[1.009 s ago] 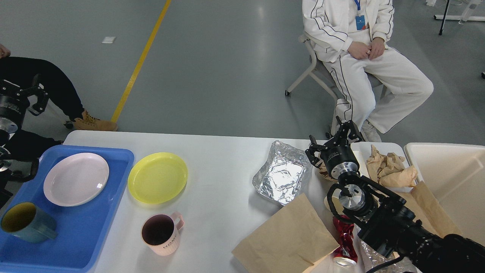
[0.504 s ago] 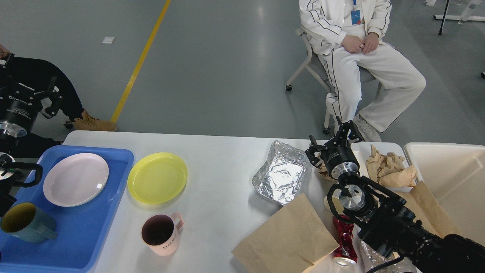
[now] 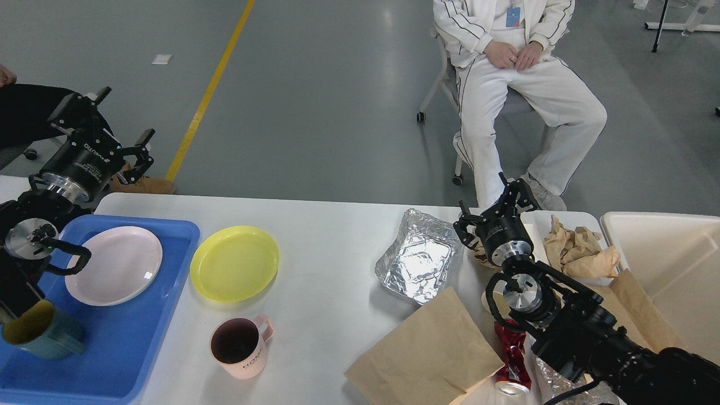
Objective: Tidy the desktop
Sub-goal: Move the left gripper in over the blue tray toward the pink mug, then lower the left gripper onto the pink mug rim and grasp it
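The white desktop point(image 3: 326, 236) holds a yellow plate point(image 3: 234, 263), a pink mug point(image 3: 239, 346), a foil tray point(image 3: 419, 261), a flat brown paper bag point(image 3: 427, 354), crumpled brown paper point(image 3: 579, 247) and a crushed red can point(image 3: 512, 354). My left gripper point(image 3: 122, 117) is open and empty, raised over the table's far left corner, behind the blue tray point(image 3: 129, 349). My right gripper point(image 3: 494, 201) is open and empty, at the far edge between the foil tray and the crumpled paper.
The blue tray holds a pink plate point(image 3: 112, 264) and a teal mug point(image 3: 39, 332). A cream bin point(image 3: 669, 264) stands at the right end. A person in white point(image 3: 517, 84) sits on a chair beyond the table. My right arm covers the front right corner.
My left arm has swung in from the left edge, its gripper now up and right, behind the blue tray. The seated person has rolled left. My right arm has not moved.
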